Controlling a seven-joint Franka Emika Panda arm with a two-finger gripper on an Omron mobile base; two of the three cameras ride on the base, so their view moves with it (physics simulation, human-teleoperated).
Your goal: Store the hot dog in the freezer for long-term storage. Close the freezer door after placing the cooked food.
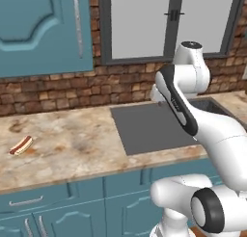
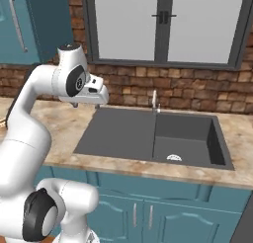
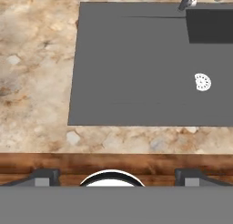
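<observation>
We see the hot dog (image 1: pixel 21 145) lying on the table (image 1: pixel 77 139), far left, well apart from the sink (image 2: pixel 148 133). Our gripper (image 3: pixel 116 173) hangs over the floor in front of the counter w/ fingertips (image 3: pixel 43 175) spread wide, holding nothing.

Red-brown brick wall (image 2: pixel 188 91), grey-framed frosted window (image 2: pixel 163 24) above, speckled beige stone counter (image 1: pixel 72 144), dark grey sink with drainboard (image 2: pixel 123 133), teal base cabinets (image 2: pixel 163 207), teal upper cabinet (image 1: pixel 43 31).
</observation>
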